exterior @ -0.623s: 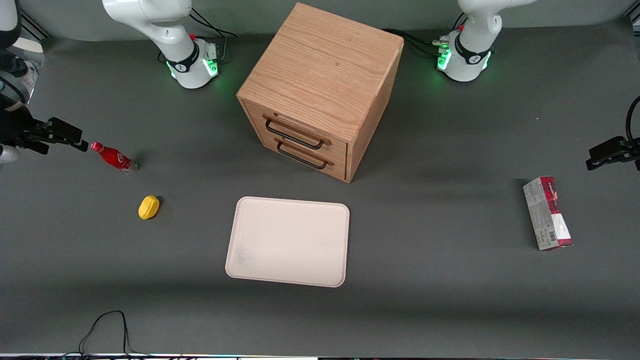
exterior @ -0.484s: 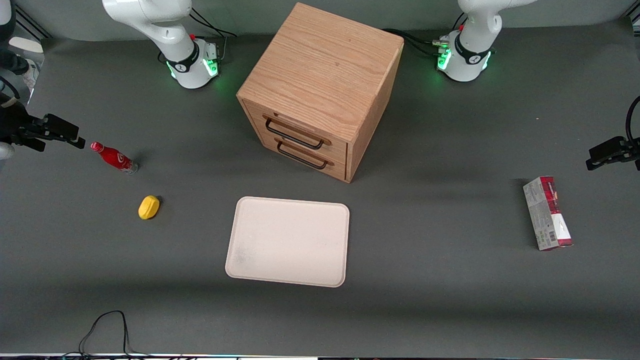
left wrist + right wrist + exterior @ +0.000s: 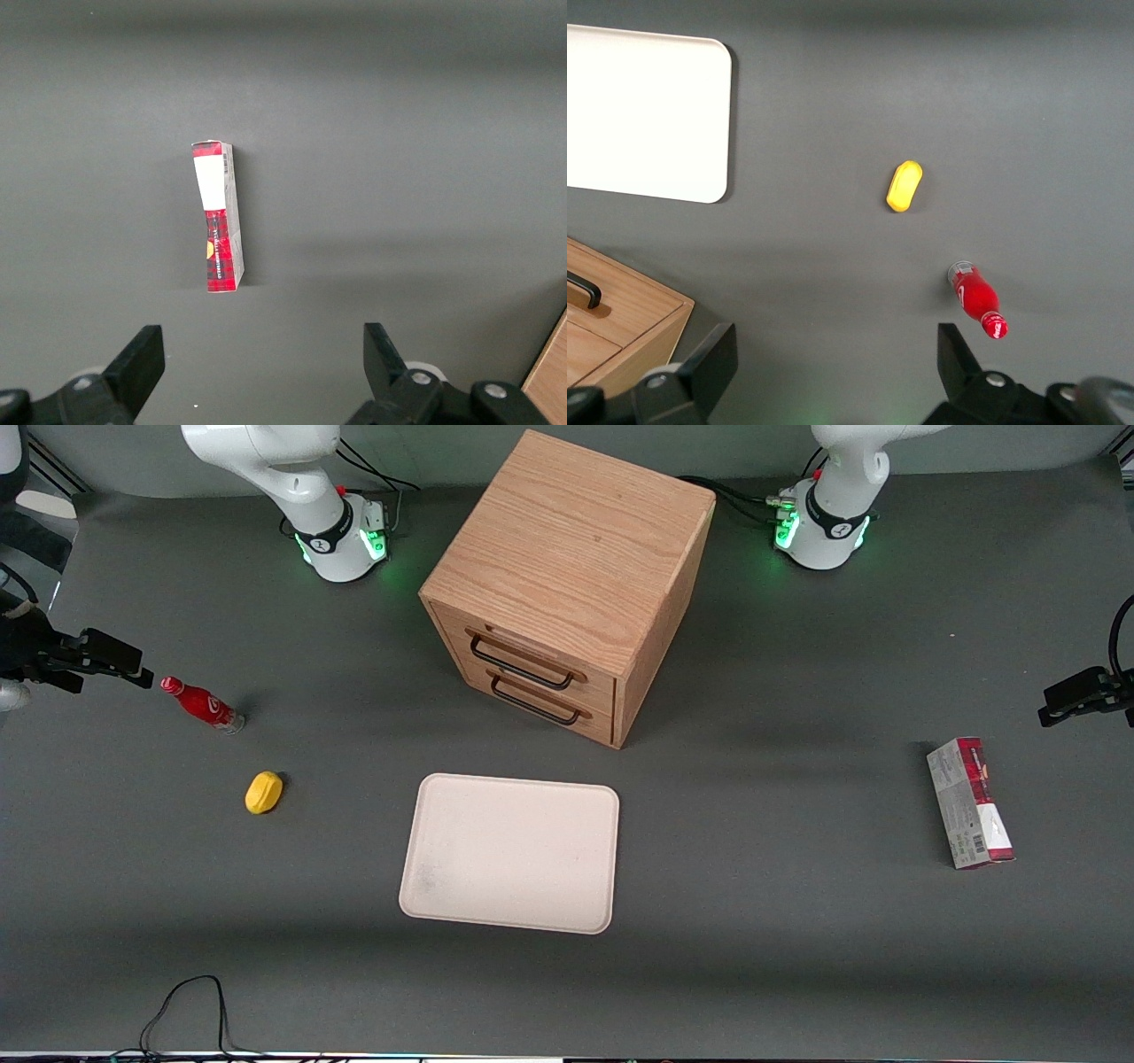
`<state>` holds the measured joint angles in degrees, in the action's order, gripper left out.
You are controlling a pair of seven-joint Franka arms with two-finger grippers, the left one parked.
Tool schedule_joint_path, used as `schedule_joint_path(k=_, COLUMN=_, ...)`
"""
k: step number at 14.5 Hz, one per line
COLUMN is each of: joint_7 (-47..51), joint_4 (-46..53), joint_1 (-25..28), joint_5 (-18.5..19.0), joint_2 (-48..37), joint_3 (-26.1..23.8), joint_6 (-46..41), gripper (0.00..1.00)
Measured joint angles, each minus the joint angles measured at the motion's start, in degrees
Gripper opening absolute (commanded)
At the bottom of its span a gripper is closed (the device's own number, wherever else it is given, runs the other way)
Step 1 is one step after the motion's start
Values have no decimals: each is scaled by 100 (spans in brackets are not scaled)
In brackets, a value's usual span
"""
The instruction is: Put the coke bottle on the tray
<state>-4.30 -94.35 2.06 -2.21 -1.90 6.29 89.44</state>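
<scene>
- Nothing rests on your tray (image 3: 509, 853) yet; it lies flat on the counter (image 3: 753, 921), nearest the front camera and in front of the wooden drawer cabinet (image 3: 567, 584).
- One yellow object (image 3: 263, 792) sits between tray and bottle, so watch it on the carry.
- Farther off, toward the working arm's end, the coke bottle (image 3: 200, 704) lies untouched.
- Your end effector (image 3: 133, 670), fingers spread apart and holding nothing, hangs high above the counter; compared with half a second ago it has barely shifted, after pulling slightly away before that. Judged from this, the grasp is still to come.
</scene>
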Motion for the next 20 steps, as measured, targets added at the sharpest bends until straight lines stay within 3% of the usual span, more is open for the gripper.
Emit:
schedule_joint_path(k=9, joint_7=-32, joint_4=1, joint_1=-37, joint_5=4, joint_2=-2, joint_3=52, joint_6=-153, gripper=100)
schedule_joint_path(k=12, joint_7=-517, joint_4=3, joint_1=-78, joint_5=64, joint_2=-25, joint_3=429, joint_6=-396, gripper=100)
schedule_joint_path(k=16, joint_7=-1327, joint_4=3, joint_1=-164, joint_5=454, joint_2=-153, joint_3=1131, joint_6=-639, gripper=100)
schedule_joint_path(k=20, joint_7=-1420, joint_4=-200, joint_1=-162, joint_5=588, joint_2=-421, joint_3=1237, joint_6=-633, gripper=100)
